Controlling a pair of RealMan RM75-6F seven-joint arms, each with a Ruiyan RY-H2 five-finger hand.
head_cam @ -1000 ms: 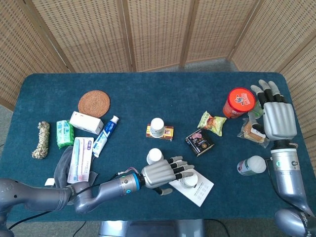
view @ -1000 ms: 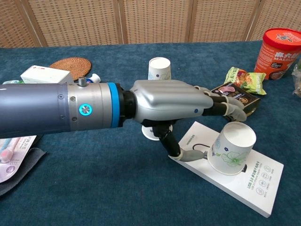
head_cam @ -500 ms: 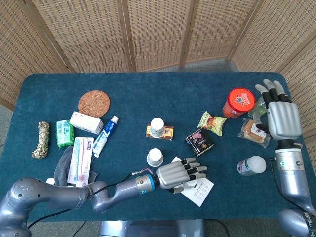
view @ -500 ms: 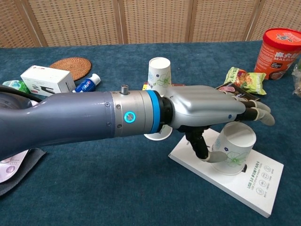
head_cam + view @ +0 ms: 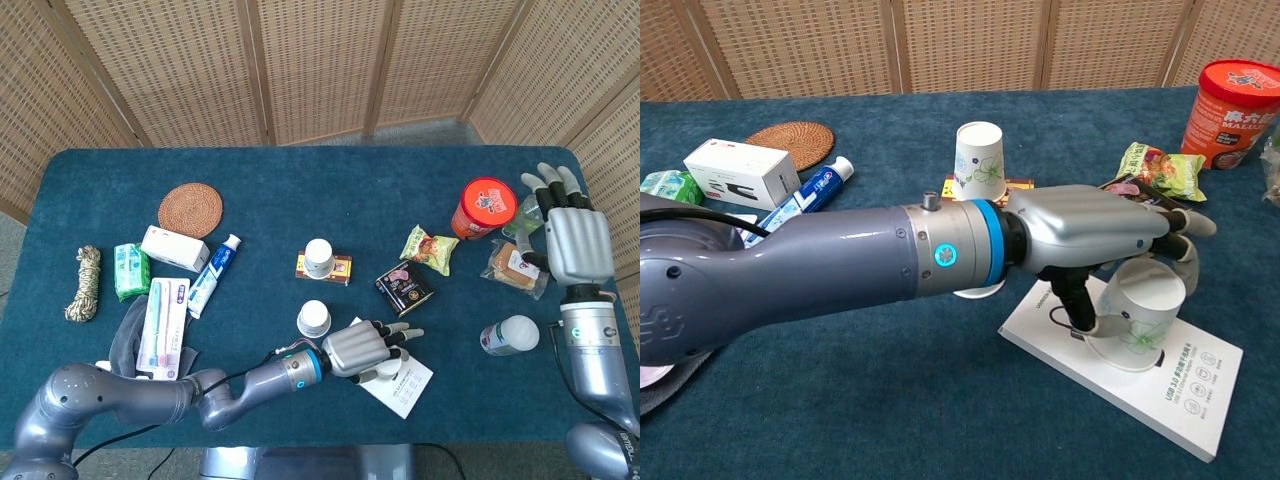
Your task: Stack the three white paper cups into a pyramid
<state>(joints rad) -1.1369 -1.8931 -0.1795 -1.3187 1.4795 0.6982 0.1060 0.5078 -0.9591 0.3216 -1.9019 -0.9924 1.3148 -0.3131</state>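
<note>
Left robot hand [image 5: 1095,235]: fingers closing around white paper cup [image 5: 1137,315], not yet gripping it.
This cup: upside down on white box [image 5: 1160,385], near bench [image 5: 270,190] front edge.
Right robot hand [image 5: 575,240]: raised, fingers spread, holding nothing.

A desk [image 5: 270,185] covered in dark teal, carpet-like cloth fills most of the head view, its long edges running from 9 to 3 o'clock. Behind it, at 12 o'clock, stands a folding screen [image 5: 310,70] of woven rattan panels in pale wooden frames, angled inward at both sides. A strip of grey floor [image 5: 425,130] shows under the screen near 1 o'clock. The light is even and soft, without hard shadows.
</note>
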